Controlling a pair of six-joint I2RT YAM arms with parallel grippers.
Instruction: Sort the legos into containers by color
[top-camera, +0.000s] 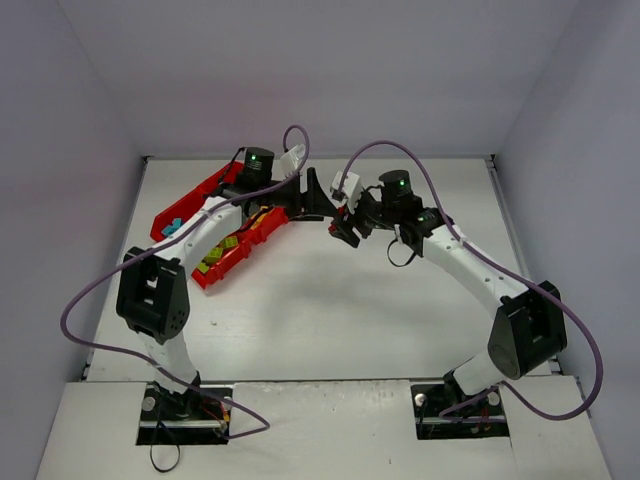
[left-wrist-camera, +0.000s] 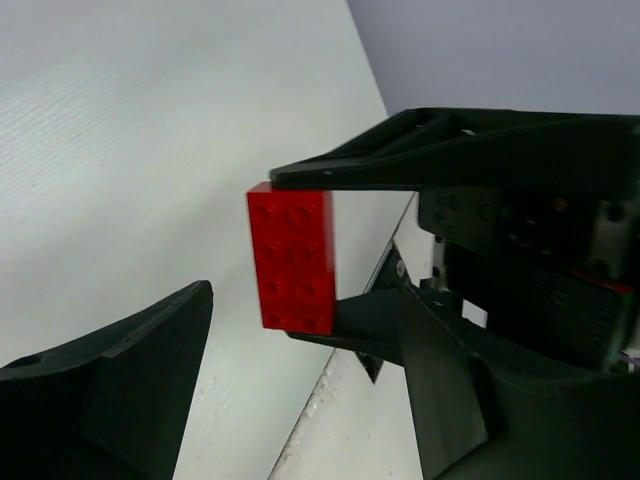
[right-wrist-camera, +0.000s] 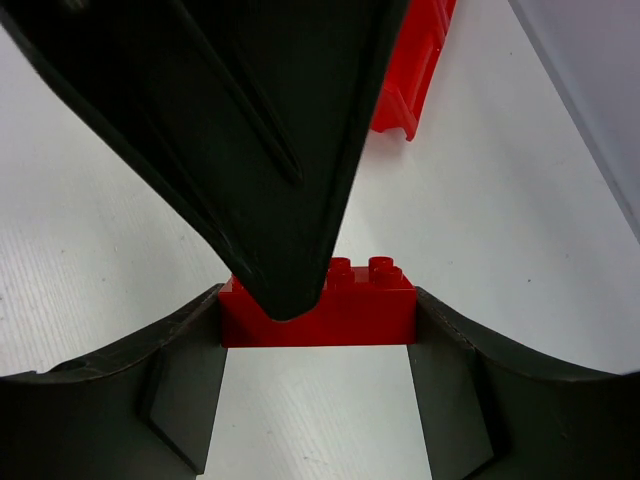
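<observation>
A red lego brick (right-wrist-camera: 380, 300) hangs above the table, with my right gripper (right-wrist-camera: 318, 322) shut on its two short ends. In the left wrist view the same brick (left-wrist-camera: 292, 262) sits studs-forward between the right gripper's black fingers (left-wrist-camera: 420, 150). My left gripper (top-camera: 318, 195) is open and its jaws stand to either side of the brick, with a clear gap on one side. One left finger (right-wrist-camera: 250, 130) hides part of the brick in the right wrist view. The red container tray (top-camera: 200, 195) lies at the back left under the left arm, with teal (top-camera: 172, 228), green and yellow legos (top-camera: 215, 260) in it.
The two grippers meet above the table's middle back, right gripper (top-camera: 342, 222) beside the left. A corner of the red tray (right-wrist-camera: 415, 60) shows behind the brick. Grey walls enclose the white table (top-camera: 330, 310) on three sides. Purple cables arc over both arms.
</observation>
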